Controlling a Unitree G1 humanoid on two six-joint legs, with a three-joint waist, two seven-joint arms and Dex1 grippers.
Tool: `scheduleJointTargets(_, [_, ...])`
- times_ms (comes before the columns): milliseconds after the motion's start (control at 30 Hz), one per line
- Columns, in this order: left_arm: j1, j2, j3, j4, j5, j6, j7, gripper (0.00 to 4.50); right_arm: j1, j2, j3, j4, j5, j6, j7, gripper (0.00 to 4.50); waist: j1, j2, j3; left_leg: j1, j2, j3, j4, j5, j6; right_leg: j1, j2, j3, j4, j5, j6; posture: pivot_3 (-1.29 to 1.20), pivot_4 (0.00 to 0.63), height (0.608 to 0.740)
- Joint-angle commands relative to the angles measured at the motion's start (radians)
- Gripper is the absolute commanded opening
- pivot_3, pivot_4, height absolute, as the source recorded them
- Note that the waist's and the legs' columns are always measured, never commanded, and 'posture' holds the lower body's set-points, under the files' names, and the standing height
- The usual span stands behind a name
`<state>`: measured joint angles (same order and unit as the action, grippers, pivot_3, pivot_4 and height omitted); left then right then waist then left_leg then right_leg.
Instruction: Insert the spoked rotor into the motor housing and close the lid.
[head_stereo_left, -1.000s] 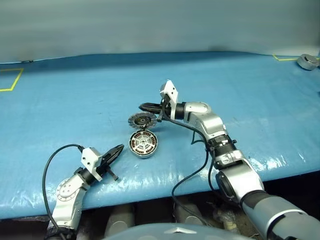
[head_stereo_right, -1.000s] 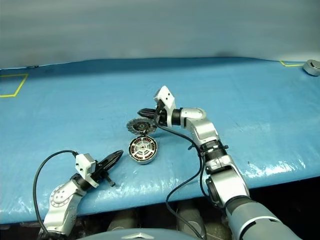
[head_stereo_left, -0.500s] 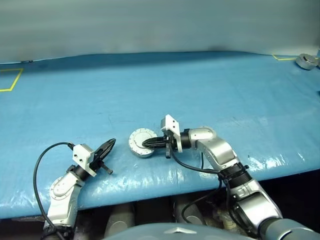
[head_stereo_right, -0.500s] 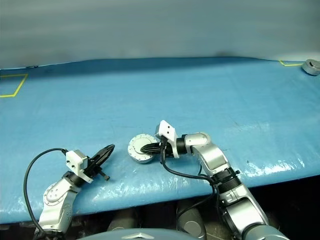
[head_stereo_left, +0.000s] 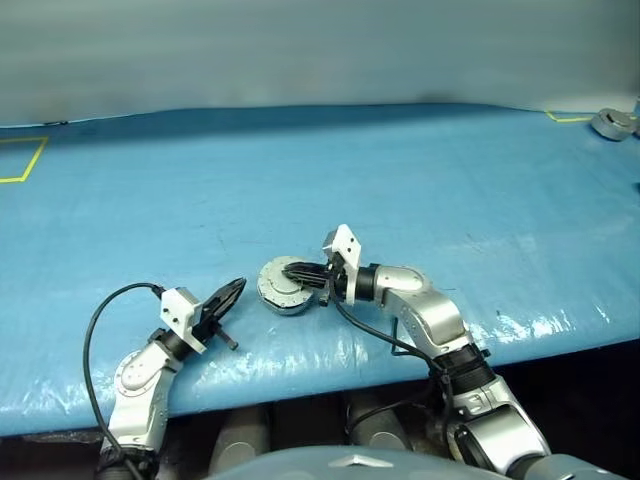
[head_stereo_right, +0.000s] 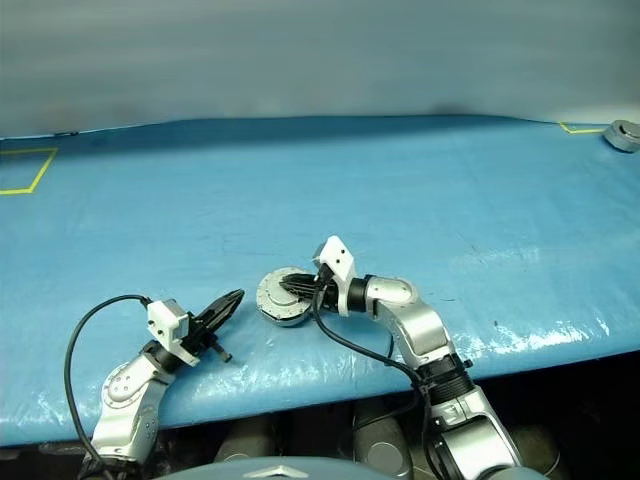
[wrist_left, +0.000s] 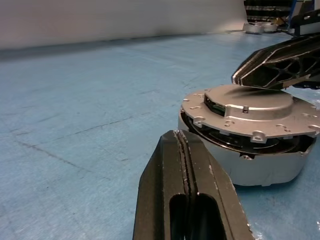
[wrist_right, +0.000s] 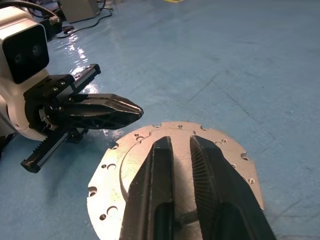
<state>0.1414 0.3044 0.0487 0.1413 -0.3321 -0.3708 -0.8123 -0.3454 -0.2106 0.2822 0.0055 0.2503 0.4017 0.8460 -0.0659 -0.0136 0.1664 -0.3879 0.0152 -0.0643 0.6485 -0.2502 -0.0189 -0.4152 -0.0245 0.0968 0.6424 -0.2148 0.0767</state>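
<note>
Blue plastic sheeting covers the desk (head_stereo_left: 420, 170), with yellow tape corners near its far left and far right edges. Near the front edge, at the centre, stands the round silver-grey metal motor housing (wrist_left: 260, 167). On top of it sits the round silver-grey lid (wrist_left: 250, 112), plain face up, with small holes around its scalloped rim. In the left wrist view the lid is slightly tilted and not fully seated: a dark gap shows between its rim and the housing wall, and dark parts are visible inside the gap. The spoked rotor cannot be made out with certainty through that gap.

Right tool (head_stereo_left: 297, 272): reaches in from the right, roughly level, with its two black fingers (wrist_right: 210, 180) lying over the top face of the lid. The fingers stand a narrow gap apart and enclose nothing.

Left tool (head_stereo_left: 232, 293): positioned to the left of the housing, close to it but apart, pointing towards it. Its two black fingers (wrist_left: 190, 195) are pressed together and carry nothing.

A small grey round object (head_stereo_left: 613, 122) lies at the far right corner of the desk.
</note>
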Motion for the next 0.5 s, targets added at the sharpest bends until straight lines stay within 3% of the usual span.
scheduleJointTargets(33, [-0.009,0.007,-0.006,-0.004,-0.004,0.001,-0.016,0.0,0.025,0.007,0.016,-0.069,-0.017,-0.03,-0.034,1.66,0.0,0.0,0.0,0.0,0.0,0.0,0.0,0.0,0.0,0.0,0.0,0.0,0.0,0.0,0.0,0.0,0.15,0.74])
scheduleJointTargets(300, [-0.03,0.01,-0.03,-0.005,0.002,0.013,-0.033,0.0,0.06,0.027,0.058,-0.083,-0.022,-0.016,-0.064,4.27,0.0,0.0,0.0,0.0,0.0,0.0,0.0,0.0,0.0,0.0,0.0,0.0,0.0,0.0,0.0,0.0,0.15,0.74])
scheduleJointTargets(500, [-0.036,0.012,-0.037,-0.002,0.003,0.016,-0.036,0.0,0.07,0.015,0.11,-0.039,-0.101,-0.073,-0.099,4.27,0.0,0.0,0.0,0.0,0.0,0.0,0.0,0.0,0.0,0.0,0.0,0.0,0.0,0.0,0.0,0.0,0.15,0.74])
